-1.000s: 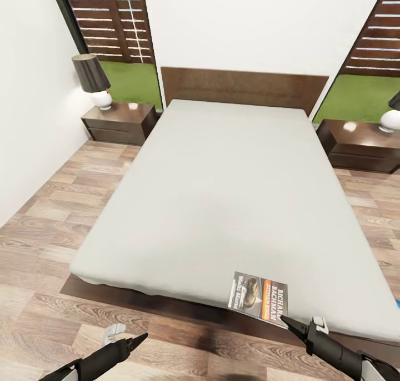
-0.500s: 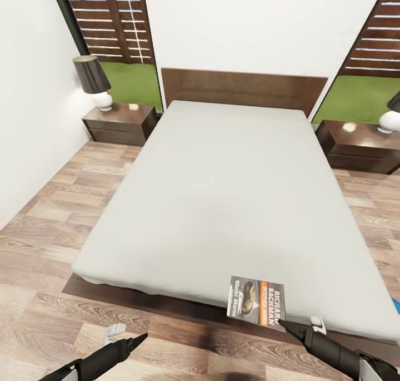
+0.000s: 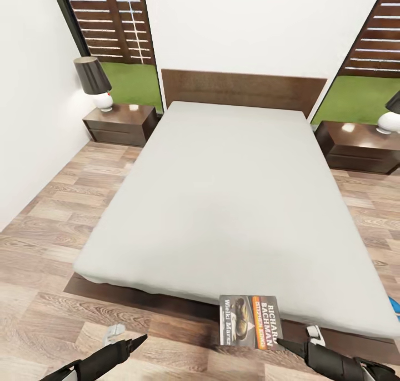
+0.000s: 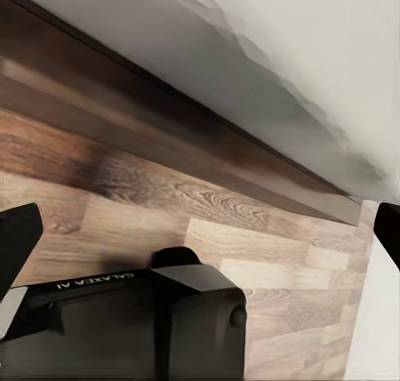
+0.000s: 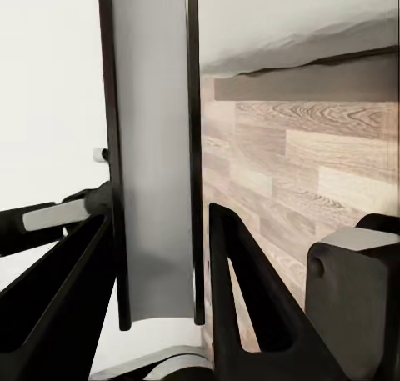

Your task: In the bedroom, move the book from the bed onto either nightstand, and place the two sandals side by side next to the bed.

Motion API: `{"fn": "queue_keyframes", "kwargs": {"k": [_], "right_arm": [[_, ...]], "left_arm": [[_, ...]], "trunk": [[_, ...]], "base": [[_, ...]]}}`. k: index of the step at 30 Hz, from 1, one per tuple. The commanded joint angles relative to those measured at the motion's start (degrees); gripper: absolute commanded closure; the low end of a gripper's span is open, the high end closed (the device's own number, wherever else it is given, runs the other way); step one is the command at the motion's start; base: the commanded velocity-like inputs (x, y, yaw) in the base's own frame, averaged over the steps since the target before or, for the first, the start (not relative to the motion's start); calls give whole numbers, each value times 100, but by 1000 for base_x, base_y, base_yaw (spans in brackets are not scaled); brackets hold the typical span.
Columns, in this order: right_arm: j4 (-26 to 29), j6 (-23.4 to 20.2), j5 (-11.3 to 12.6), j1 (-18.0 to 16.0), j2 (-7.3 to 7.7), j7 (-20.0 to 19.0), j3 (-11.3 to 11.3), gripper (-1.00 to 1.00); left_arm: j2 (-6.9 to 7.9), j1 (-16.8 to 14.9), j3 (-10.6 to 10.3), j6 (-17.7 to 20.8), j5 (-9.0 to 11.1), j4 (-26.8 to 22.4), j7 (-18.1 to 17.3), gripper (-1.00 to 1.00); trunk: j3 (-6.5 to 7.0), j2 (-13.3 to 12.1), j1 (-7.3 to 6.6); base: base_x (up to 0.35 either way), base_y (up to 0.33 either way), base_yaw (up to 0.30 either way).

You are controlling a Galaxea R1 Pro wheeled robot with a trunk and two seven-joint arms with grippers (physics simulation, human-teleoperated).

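Book [image 3: 249,328] dragged past bed [image 3: 233,203] foot edge, clamped in right gripper [image 3: 280,343].

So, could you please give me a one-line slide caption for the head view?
Right gripper holding the book at the foot of the bed.

We see the bed [image 3: 222,197]: pale mattress on dark wood frame, bare except for the book [image 3: 248,321] hanging over its foot edge. Wood-plank floor [image 3: 66,203] all round; a nightstand [image 3: 119,123] beside each headboard corner, each carrying a lamp [image 3: 95,83].
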State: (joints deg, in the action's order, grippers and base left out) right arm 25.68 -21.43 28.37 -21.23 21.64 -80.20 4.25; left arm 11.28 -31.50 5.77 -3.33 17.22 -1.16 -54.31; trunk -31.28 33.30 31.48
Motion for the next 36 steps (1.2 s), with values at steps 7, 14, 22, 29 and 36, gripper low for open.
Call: {"fn": "queue_keyframes", "kwargs": {"k": [7,14,22,29,36], "right_arm": [[-224,113,-60,-4,12,-1,32,100],[-637,130,-68,-4,15,13,1,100],[-705,136,-68,-4,15,50,-1,100],[-713,139,-64,-4,16,12,2,100],[-705,139,-47,-4,16,-12,6,100]], "left_arm": [[6,53,-290,-43,-1132,-1,691,-100],[-45,206,-415,-76,-1847,10,2299,-100],[-181,306,-416,-104,-1885,7,2659,-100],[-234,314,-418,-106,-1886,10,2732,-100],[-296,320,-419,-107,-1881,11,2741,-100]], "trunk": [[121,-276,-152],[156,-356,-196],[156,-356,-196],[156,-356,-196],[154,-356,-196]], "base": [[0,0,0],[0,0,0],[0,0,0],[0,0,0],[0,0,39]]}}
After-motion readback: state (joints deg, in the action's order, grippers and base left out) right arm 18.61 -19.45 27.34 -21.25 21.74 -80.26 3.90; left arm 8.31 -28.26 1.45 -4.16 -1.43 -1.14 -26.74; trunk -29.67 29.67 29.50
